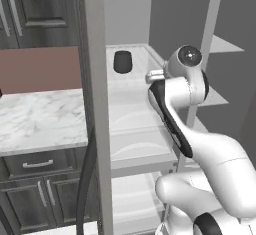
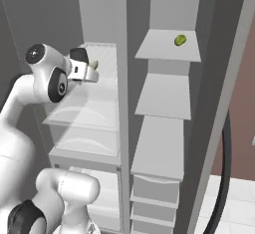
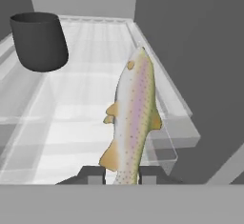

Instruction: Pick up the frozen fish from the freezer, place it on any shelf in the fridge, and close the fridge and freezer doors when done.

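One fish [image 3: 133, 118], lengthwise along gripper [image 3: 123, 174]

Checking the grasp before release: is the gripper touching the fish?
Touching. The hand view shows the gripper with its fingertips pressed against both sides of the fish.

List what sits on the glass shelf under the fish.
On the glass shelf stands one dark cup, back left. The fish, held in the claw, hangs over it; the shelf patch beneath the fish is covered.

A silvery, dark-speckled fish [image 3: 134, 118] with a pink stripe and orange-tan fins is seen. A black cup [image 3: 38, 40] and white-marbled surface [image 1: 40, 119] are shown.
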